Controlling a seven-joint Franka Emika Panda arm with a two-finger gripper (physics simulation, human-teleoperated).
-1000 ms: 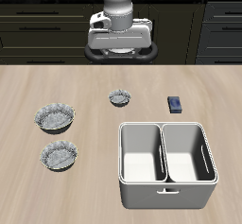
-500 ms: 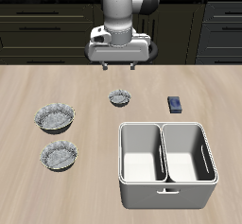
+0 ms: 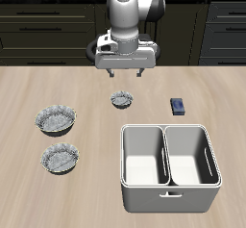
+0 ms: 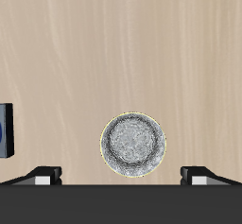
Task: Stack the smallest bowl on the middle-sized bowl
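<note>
Grey and crinkled, the smallest bowl (image 3: 122,99) sits directly beneath your gripper (image 3: 126,74), a touch nearer the bench's front; jaws apart, nothing held, so descend.

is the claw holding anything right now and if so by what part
Nothing is held. The claw is open and hangs above the smallest bowl, which sits alone on the table; in the wrist view both fingers stand apart from the bowl.

Smallest bowl (image 4: 133,144) crinkled grey metal; table (image 3: 58,88) matt wood.
</note>
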